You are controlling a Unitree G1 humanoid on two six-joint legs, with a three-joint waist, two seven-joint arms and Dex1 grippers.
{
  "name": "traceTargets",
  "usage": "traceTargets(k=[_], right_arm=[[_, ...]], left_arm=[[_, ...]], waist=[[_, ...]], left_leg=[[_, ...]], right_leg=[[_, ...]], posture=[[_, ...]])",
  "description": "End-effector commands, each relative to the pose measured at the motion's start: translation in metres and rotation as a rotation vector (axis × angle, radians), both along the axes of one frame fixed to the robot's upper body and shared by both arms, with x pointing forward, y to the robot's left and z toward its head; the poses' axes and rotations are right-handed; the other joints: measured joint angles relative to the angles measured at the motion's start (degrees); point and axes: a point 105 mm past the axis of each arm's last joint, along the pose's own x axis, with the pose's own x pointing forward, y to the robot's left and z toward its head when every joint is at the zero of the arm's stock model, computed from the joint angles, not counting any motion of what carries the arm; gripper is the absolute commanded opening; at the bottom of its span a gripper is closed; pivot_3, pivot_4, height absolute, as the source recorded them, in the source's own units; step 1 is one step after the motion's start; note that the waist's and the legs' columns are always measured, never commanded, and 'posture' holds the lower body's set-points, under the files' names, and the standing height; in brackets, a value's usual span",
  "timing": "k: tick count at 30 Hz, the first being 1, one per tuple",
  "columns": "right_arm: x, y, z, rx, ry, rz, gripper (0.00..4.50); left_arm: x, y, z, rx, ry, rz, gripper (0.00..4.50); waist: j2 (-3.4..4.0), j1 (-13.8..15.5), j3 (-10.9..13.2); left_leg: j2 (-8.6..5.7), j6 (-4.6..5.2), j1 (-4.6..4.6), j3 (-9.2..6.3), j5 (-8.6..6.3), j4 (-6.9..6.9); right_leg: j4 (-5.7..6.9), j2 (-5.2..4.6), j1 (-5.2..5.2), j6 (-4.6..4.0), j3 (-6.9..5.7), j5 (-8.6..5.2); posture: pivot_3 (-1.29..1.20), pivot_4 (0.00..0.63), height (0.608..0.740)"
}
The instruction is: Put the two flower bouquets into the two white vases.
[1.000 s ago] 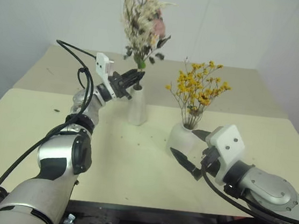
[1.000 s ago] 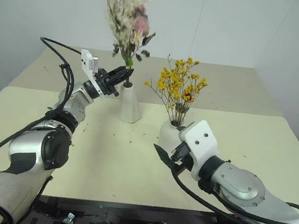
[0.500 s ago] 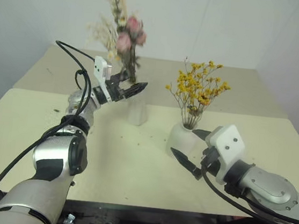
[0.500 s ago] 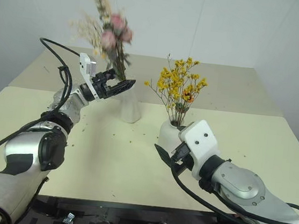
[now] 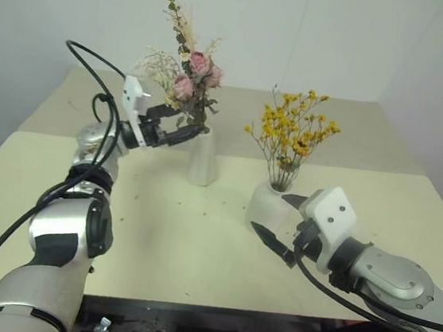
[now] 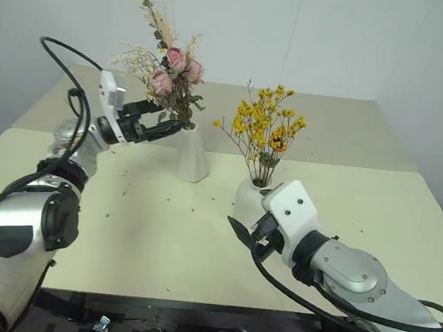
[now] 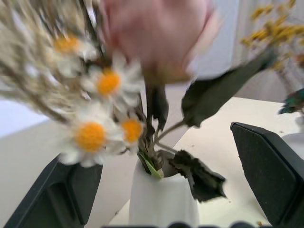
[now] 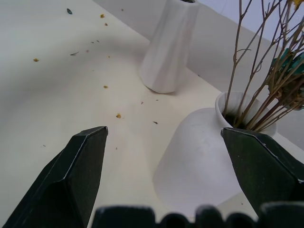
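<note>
The mixed bunch with pink roses (image 5: 190, 78) stands in the tall slim white vase (image 5: 203, 162), leaning a little to the left. My left gripper (image 5: 184, 124) is open just left of the vase's neck, its fingers (image 7: 266, 168) apart on either side of the stems and not touching them. The spray of yellow blossoms (image 5: 293, 132) stands in the squat white vase (image 5: 267, 209). My right gripper (image 5: 278, 220) is open, with its fingers (image 8: 80, 171) spread beside the squat vase (image 8: 194, 166) without gripping it.
Both vases stand on a cream table (image 5: 188, 250) strewn with small flower crumbs (image 8: 118, 115). A second table top (image 5: 353, 133) lies behind, against a white wall. A black cable (image 5: 96, 68) loops over my left arm.
My left gripper has opened, let go of the pink bunch and drawn back to the left. The bunch has sunk lower into the tall vase. The right arm has not moved.
</note>
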Motion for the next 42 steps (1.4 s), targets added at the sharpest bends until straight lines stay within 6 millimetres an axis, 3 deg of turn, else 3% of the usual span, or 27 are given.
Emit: traceTargets(k=[1, 5, 7, 10, 13, 15, 19, 25, 30, 37, 42], right_arm=[[-0.001, 0.0, 0.007, -0.002, -0.036, -0.001, 4.5], [-0.003, -0.009, 0.006, -0.004, -0.035, -0.02, 4.5], [-0.004, -0.025, 0.001, -0.021, -0.021, -0.061, 4.5], [-0.015, -0.055, 0.002, -0.027, -0.012, -0.086, 4.5], [-0.026, -0.084, 0.008, -0.031, -0.02, -0.098, 4.5], [-0.033, -0.108, 0.012, -0.069, -0.027, -0.104, 4.5], [-0.039, -0.131, 0.017, -0.116, -0.015, -0.07, 4.5], [-0.031, -0.148, 0.024, -0.167, -0.051, -0.066, 4.5], [-0.026, -0.158, 0.017, -0.197, -0.057, -0.074, 4.5], [-0.011, -0.16, 0.02, -0.124, -0.034, -0.084, 4.5], [-0.01, -0.157, 0.02, -0.155, -0.027, -0.06, 4.5]], left_arm=[[-0.015, 0.027, 0.006, 0.071, -0.067, -0.006, 4.46], [-0.036, 0.063, -0.018, 0.256, -0.083, 0.02, 4.46], [-0.049, 0.09, -0.029, 0.285, -0.056, 0.074, 4.46], [-0.079, 0.124, -0.032, 0.257, -0.059, 0.133, 4.46], [-0.11, 0.134, -0.026, 0.262, -0.077, 0.141, 4.46], [-0.133, 0.137, -0.017, 0.275, -0.076, 0.152, 4.46], [-0.157, 0.14, 0.001, 0.301, -0.108, 0.204, 4.46], [-0.171, 0.142, 0.012, 0.345, -0.127, 0.251, 4.46], [-0.169, 0.145, 0.004, 0.31, -0.121, 0.29, 4.46], [-0.168, 0.127, -0.004, 0.288, -0.115, 0.223, 4.46], [-0.165, 0.119, -0.009, 0.281, -0.112, 0.2, 4.46]], waist=[[0.02, -0.16, -0.01], [0.02, -0.31, -0.01], [0.02, 0.03, -0.01], [0.02, 0.11, -0.01], [-0.04, 0.46, -0.05], [-0.12, 0.73, -0.09], [-0.27, 0.76, -0.21], [-0.24, 0.43, -0.26], [-0.27, 0.28, -0.27], [-0.27, 0.12, -0.27], [-0.27, 0.18, -0.27]], left_leg=[[0.0, 0.0, 0.02, 0.0, 0.0, -0.01], [0.03, 0.0, 0.1, 0.01, 0.0, -0.03], [0.04, 0.0, 0.09, 0.01, 0.0, -0.02], [0.05, 0.01, 0.01, 0.01, -0.01, -0.02], [0.07, 0.02, 0.01, 0.02, -0.02, 0.0], [0.13, 0.01, 0.2, 0.03, -0.02, 0.01], [0.21, 0.0, 0.52, 0.13, -0.02, 0.0], [0.26, 0.0, 0.7, 0.22, -0.02, -0.02], [0.25, 0.0, 0.54, 0.25, -0.03, -0.05], [0.25, 0.0, 0.53, 0.25, -0.03, -0.11], [0.23, 0.0, 0.51, 0.26, -0.03, -0.12]], right_leg=[[0.02, 0.0, 0.0, 0.0, 0.0, 0.0], [0.09, 0.01, 0.0, -0.02, 0.02, 0.0], [0.11, 0.0, 0.01, -0.03, 0.02, 0.0], [0.05, -0.01, -0.02, -0.04, 0.0, 0.01], [0.07, -0.03, -0.01, -0.05, 0.0, 0.02], [0.06, -0.01, 0.17, 0.1, -0.02, -0.08], [0.07, 0.0, 0.39, 0.3, -0.01, -0.31], [0.26, 0.03, 0.38, -0.22, 0.0, -0.6], [0.23, 0.04, 0.25, -0.15, 0.02, -0.59], [0.23, 0.04, 0.23, 0.05, 0.03, -0.51], [0.22, 0.03, 0.21, -0.14, 0.04, -0.62]], posture=[[0.0, 0.15, 0.74], [0.0, 0.15, 0.74], [0.0, 0.15, 0.74], [0.0, 0.15, 0.74], [0.0, 0.15, 0.74], [0.0, 0.15, 0.74], [0.0, 0.15, 0.74], [0.0, 0.15, 0.74], [0.0, 0.15, 0.74], [0.0, 0.15, 0.74], [0.0, 0.15, 0.74]])
